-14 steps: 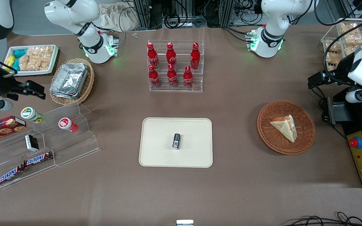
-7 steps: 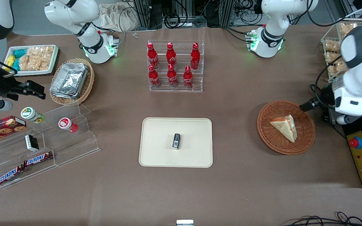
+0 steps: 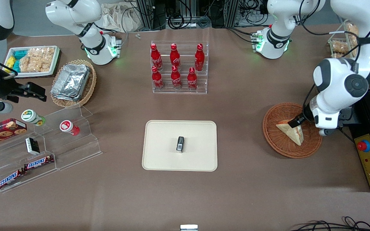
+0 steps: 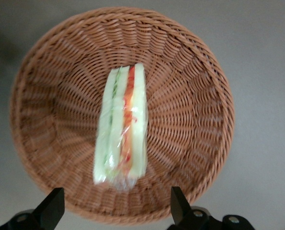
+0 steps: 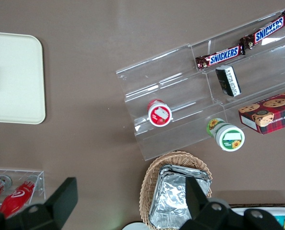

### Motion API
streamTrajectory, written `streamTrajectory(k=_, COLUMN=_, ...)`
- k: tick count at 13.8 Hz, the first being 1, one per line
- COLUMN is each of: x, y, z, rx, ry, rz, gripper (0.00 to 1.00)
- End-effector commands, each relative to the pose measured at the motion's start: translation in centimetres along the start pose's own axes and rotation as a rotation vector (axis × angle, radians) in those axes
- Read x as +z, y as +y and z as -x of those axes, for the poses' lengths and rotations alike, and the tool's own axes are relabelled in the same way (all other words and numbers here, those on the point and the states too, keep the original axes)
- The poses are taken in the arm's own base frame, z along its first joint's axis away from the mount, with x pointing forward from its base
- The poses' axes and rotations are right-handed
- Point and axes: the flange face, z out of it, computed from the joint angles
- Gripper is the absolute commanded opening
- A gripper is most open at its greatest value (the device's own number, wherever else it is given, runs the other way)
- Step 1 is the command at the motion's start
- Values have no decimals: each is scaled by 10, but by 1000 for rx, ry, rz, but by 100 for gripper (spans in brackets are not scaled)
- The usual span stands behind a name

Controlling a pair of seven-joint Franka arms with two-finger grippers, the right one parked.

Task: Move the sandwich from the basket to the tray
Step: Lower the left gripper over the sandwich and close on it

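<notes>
The sandwich is a wrapped white wedge with red and green filling, lying in the round reddish-brown wicker basket. In the left wrist view the sandwich lies edge-up in the middle of the basket. My left gripper hovers above the basket, open, its two black fingers wide apart and holding nothing. In the front view the arm's white wrist hangs over the basket and one black finger shows just above the sandwich. The cream tray lies mid-table, toward the parked arm from the basket.
A small black box stands on the tray. A rack of red cola bottles stands farther from the camera than the tray. A yellow control box with a red button sits beside the basket. Snack stands and a foil-container basket lie at the parked arm's end.
The left arm has swung in from the table's end, and its gripper has come over the basket, above the sandwich. The sandwich and basket have not moved.
</notes>
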Motion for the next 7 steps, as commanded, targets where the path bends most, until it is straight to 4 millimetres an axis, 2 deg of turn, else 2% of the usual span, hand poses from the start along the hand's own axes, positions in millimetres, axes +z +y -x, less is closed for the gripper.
streamTrajectory(k=1, x=35, y=-8, z=-15, rx=-41, ry=34, rz=13, gripper=100)
streamTrajectory(k=3, x=55, y=-9, z=-16, rx=-44, ry=47, rz=24, gripper=97)
streamTrajectory(k=4, x=60, y=-10, z=-15, rx=-44, ry=41, rz=19, gripper=61)
streamTrajectory(k=5, x=61, y=-10, z=-16, rx=-45, ry=41, rz=19, gripper=19)
streamTrajectory(k=6, x=63, y=-10, z=-16, rx=-46, ry=40, rz=18, gripper=0)
streamTrajectory(k=7, x=64, y=-10, z=-16, rx=-44, ry=41, rz=19, gripper=0)
